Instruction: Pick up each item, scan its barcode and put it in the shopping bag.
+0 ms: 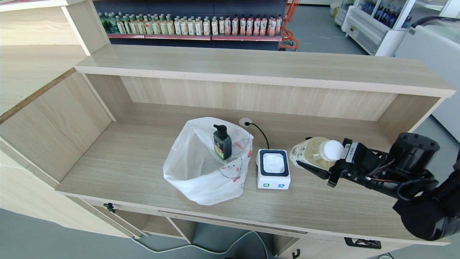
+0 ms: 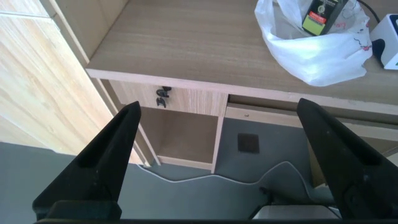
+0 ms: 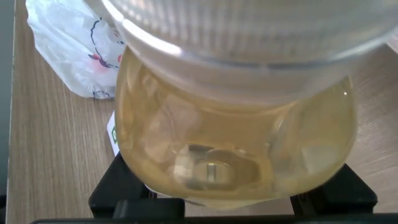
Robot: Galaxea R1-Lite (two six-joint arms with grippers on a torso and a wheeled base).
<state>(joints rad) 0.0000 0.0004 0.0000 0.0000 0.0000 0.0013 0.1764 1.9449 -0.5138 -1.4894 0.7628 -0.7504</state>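
A clear bottle of yellow drink (image 1: 314, 152) with a white cap (image 1: 332, 149) is held on its side just right of the scanner, and my right gripper (image 1: 316, 166) is shut on it. In the right wrist view the bottle (image 3: 236, 143) sits between the black fingers (image 3: 121, 190). The white barcode scanner (image 1: 273, 168) rests on the counter beside the white shopping bag (image 1: 205, 165). A dark pump bottle (image 1: 222, 142) stands upright inside the bag. My left gripper (image 2: 224, 155) hangs open higher than the counter and out past its front edge, left of the bag (image 2: 317, 43), holding nothing.
The counter (image 1: 118, 158) is a recessed wooden desk with a back wall, side walls and a top shelf (image 1: 251, 64). The scanner's black cable (image 1: 258, 131) runs to a hole at the back. Bare wood lies left of the bag.
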